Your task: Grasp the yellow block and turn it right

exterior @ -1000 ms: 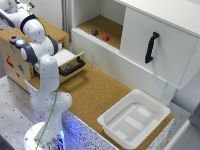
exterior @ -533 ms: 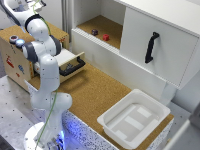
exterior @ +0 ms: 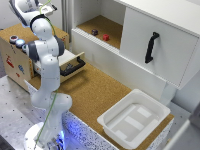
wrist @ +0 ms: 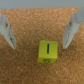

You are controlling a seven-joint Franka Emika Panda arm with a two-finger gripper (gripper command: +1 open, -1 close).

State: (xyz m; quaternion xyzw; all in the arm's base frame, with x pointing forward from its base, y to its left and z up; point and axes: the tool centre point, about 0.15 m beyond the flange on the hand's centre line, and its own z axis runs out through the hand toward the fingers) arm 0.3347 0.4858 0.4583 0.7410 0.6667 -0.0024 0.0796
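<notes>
Two fingers of your hand [wrist: 37,31] stand apart above the yellow block [wrist: 48,52] on the cork bench [wrist: 25,65]; small, rigid, probably light, so pinch its flat opposite sides.

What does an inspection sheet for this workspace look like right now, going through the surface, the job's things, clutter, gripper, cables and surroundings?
Surface: cork-covered tabletop, bare in the middle.
Job's things: yellow block lying on cork, seen only in the wrist view, untouched.
Clutter: white tray at the table's near corner; a dark and a red small object in the open cabinet bay.
Gripper: gripper open, fingers either side of and apart from the block.
Cables: a thin green line runs down along the arm.
Surroundings: white cabinet with black handle; wooden box with open drawer at the exterior view's left.
</notes>
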